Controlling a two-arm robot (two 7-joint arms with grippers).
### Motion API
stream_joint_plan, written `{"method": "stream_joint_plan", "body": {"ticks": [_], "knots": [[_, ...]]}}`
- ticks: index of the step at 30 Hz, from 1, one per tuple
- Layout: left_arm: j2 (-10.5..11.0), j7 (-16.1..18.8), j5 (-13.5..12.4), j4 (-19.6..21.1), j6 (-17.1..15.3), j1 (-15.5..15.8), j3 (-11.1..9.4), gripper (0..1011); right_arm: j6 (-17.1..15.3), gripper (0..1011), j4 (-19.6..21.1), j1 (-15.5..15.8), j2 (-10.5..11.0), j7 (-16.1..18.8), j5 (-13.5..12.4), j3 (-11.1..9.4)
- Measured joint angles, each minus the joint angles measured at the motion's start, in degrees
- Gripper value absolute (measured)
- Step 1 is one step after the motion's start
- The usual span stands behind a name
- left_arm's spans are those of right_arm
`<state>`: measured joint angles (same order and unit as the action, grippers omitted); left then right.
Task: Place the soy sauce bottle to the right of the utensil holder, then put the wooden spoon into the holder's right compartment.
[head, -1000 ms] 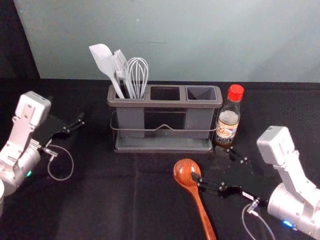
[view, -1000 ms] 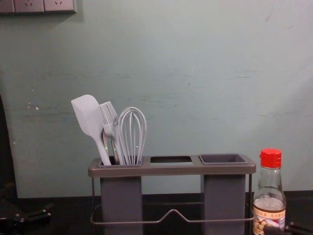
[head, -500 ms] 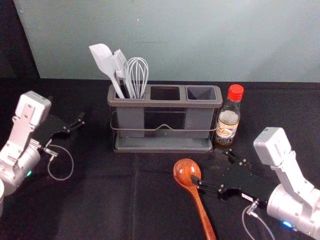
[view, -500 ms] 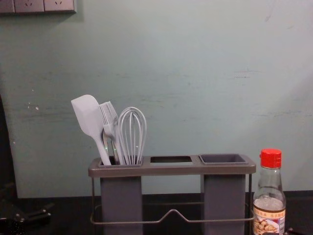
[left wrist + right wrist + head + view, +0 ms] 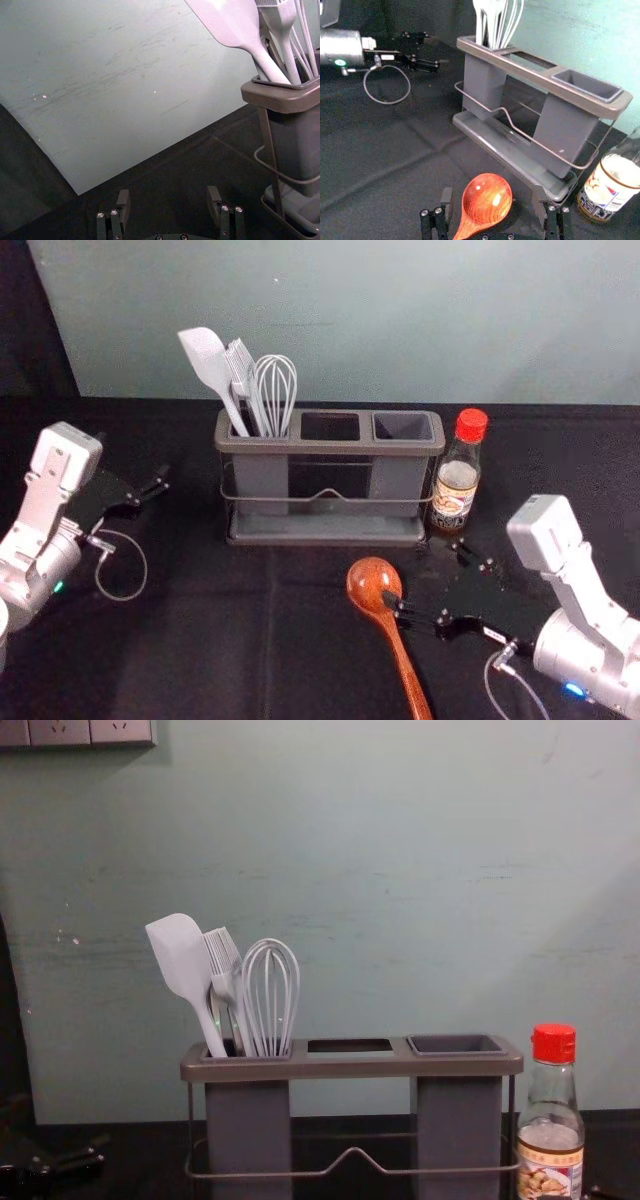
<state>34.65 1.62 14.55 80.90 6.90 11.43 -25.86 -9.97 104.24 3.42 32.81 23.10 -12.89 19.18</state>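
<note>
Glossy reddish-brown wooden spoon (image 5: 375, 584), likely light, stiff and slick, is best gripped at its neck, with right end effector (image 5: 493, 197) spread open by the bowl.

In the head view, a pale spatula (image 5: 205, 355), a brush (image 5: 240, 365) and a whisk (image 5: 276, 385) are grouped heads-up left of the upper centre, the spatula tilted leftward. A grey-green wall (image 5: 400, 320) is seen across the top. In the chest view, sockets (image 5: 122, 730) are mounted at upper left.
</note>
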Motion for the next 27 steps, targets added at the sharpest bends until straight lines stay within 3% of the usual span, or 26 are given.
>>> {"method": "stream_joint_plan", "body": {"ticks": [7, 11, 12, 13, 16, 19, 27], "knots": [[0.0, 0.0, 0.0, 0.0, 0.0, 0.0, 0.0, 1005, -5.2, 1004, 1.9, 0.3, -0.3, -1.8, 2.4, 0.9], [0.0, 0.0, 0.0, 0.0, 0.0, 0.0, 0.0, 1005, -11.1, 1004, 4.8, 1.0, -0.7, -3.6, 4.3, 1.0], [0.0, 0.0, 0.0, 0.0, 0.0, 0.0, 0.0, 1005, -11.1, 1004, 4.8, 1.0, -0.7, -3.6, 4.3, 1.0], [0.0, 0.0, 0.0, 0.0, 0.0, 0.0, 0.0, 1005, -14.4, 1004, 6.1, 1.3, -1.1, -4.5, 4.9, 1.0], [0.0, 0.0, 0.0, 0.0, 0.0, 0.0, 0.0, 1005, -18.0, 1004, 7.5, 1.6, -1.7, -5.4, 5.3, 0.8], [0.0, 0.0, 0.0, 0.0, 0.0, 0.0, 0.0, 1005, -24.2, 1004, 9.4, 1.6, -2.9, -6.4, 6.0, 0.8], [0.0, 0.0, 0.0, 0.0, 0.0, 0.0, 0.0, 1005, -34.7, 1004, 11.1, -0.6, -4.6, -6.7, 7.9, 2.6]]}}
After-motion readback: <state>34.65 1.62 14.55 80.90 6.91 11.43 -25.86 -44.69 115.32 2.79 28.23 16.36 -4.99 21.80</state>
